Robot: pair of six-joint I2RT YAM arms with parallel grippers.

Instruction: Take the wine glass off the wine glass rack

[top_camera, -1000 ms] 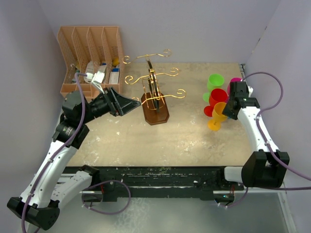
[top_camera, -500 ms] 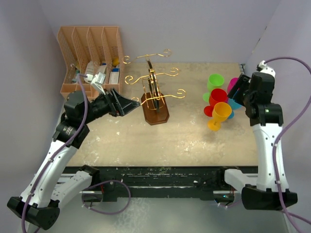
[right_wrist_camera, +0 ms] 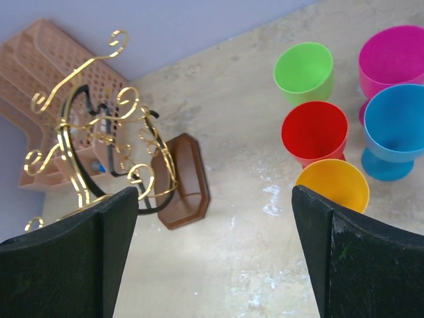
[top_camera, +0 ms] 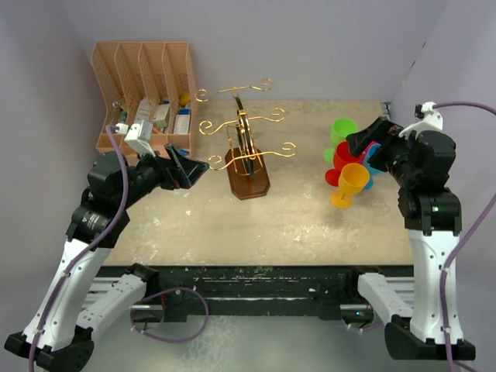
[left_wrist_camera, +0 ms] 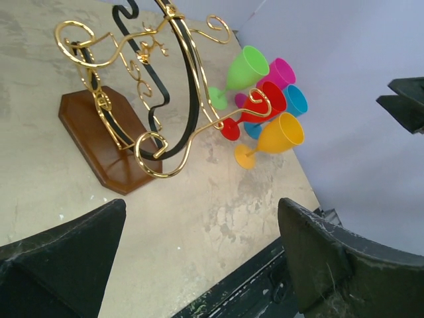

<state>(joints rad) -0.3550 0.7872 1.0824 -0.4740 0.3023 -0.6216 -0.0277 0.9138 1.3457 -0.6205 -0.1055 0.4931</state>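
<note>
Wine glasses: five plastic goblets, all upright on the surface in a tight cluster well apart from the rack, at its 3 o'clock in the top view.
Cluster layout: lime green glass (right_wrist_camera: 303,68) at 12 o'clock, red glass (right_wrist_camera: 314,130) in the middle, orange glass (right_wrist_camera: 332,185) at 6 o'clock, blue glass (right_wrist_camera: 397,129) at 3 o'clock, magenta glass (right_wrist_camera: 392,56) at 1 o'clock.
Wine glass rack (top_camera: 246,159): gold wire stand with curled scroll-ended arms on a dark brown octagonal wooden base, upright near the middle of the surface.
Left gripper (top_camera: 194,169): jaws spread wide and holding nothing, raised off the surface just beside the rack at its 9 o'clock, pointing toward it without touching.
Right gripper (top_camera: 364,143): jaws spread wide and holding nothing, raised over the cluster from its 3 o'clock side, touching no glass.
Surface (top_camera: 294,217): pale, mottled and scuffed tabletop.
Tan slotted file organiser (top_camera: 143,93): at the rack's 10 o'clock, against the back wall, with small items in its slots.
</note>
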